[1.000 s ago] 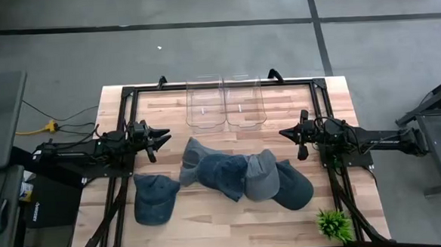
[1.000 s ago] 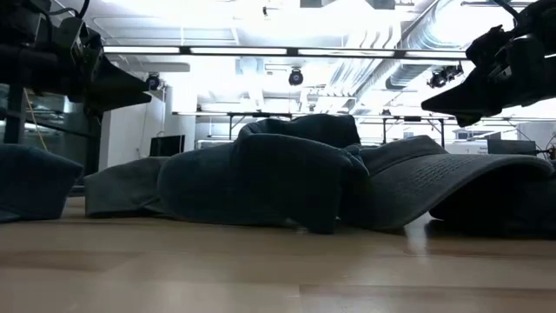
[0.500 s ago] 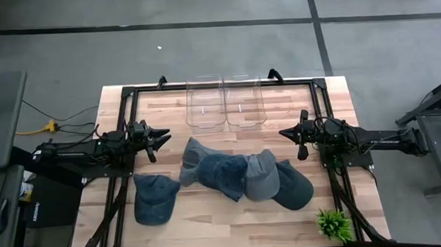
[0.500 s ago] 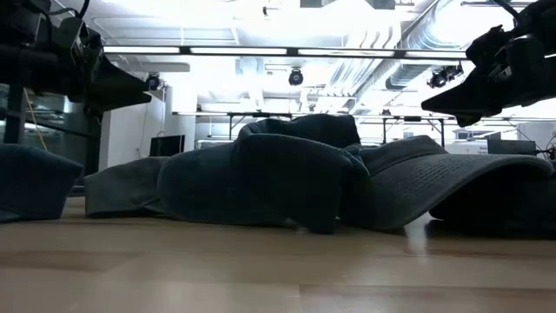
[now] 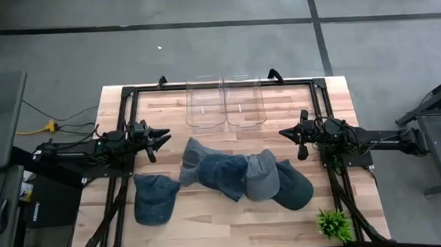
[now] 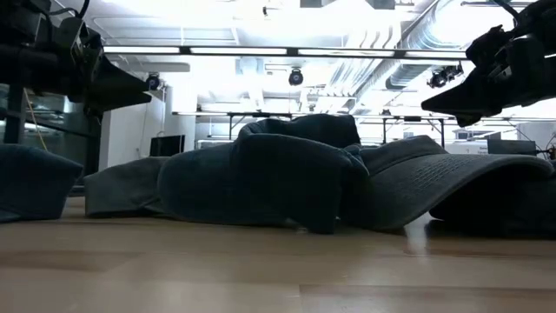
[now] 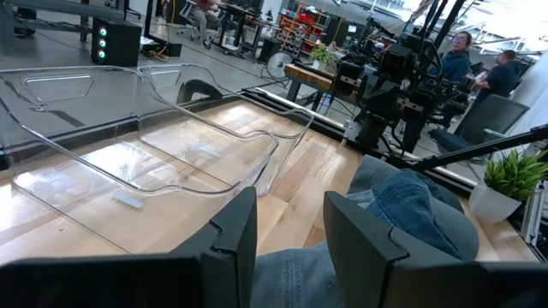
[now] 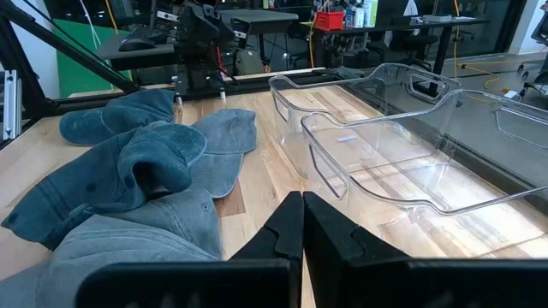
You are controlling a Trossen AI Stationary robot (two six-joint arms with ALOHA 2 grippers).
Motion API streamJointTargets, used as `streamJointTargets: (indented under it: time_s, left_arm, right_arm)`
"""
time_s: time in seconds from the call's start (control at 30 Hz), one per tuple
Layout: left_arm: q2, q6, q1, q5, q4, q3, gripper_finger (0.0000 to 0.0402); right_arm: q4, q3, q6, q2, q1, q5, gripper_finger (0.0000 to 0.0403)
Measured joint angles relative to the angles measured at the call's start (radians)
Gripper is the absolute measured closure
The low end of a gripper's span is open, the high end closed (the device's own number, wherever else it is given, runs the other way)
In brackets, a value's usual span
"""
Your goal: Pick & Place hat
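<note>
Several blue denim hats lie in an overlapping pile (image 5: 223,172) at the table's middle, with a grey one (image 5: 262,176) and a darker one (image 5: 293,184) at its right end. One more blue hat (image 5: 153,199) rests apart on its brim and crown near the left front. My left gripper (image 5: 163,135) hovers at the table's left, pointing level toward the pile, open with nothing between its fingers (image 7: 291,231). My right gripper (image 5: 285,133) hovers at the right, facing the pile, shut and empty (image 8: 302,227). Both hang above the hats in the low view.
Two clear plastic bins (image 5: 204,105) (image 5: 244,103) stand side by side at the table's far middle. A small green plant (image 5: 333,223) sits at the near right corner. Black frame rails (image 5: 122,128) run along the table's left and right sides. People sit beyond the table.
</note>
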Motion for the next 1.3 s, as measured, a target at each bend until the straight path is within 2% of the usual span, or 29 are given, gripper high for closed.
streamJointTargets:
  time_s: [0.77,1.03,1.17,1.3]
  left_arm:
    - [0.0,0.0,0.0,0.002,0.001,0.0,0.0286]
    - [0.0,0.012,0.0,0.135,-0.019,0.008,0.0286]
    - [0.001,0.03,0.0,0.16,-0.096,0.057,0.0286]
    - [0.02,0.037,0.0,0.087,-0.238,0.143,0.0286]
  right_arm:
    - [0.0,0.0,0.0,0.0,0.0,0.0,0.0402]
    - [0.0,0.0,0.0,0.0,0.0,0.0,0.0402]
    - [0.0,0.0,0.0,0.0,0.0,0.0,0.0402]
    - [0.0,0.0,0.0,0.0,0.0,0.0,0.0402]
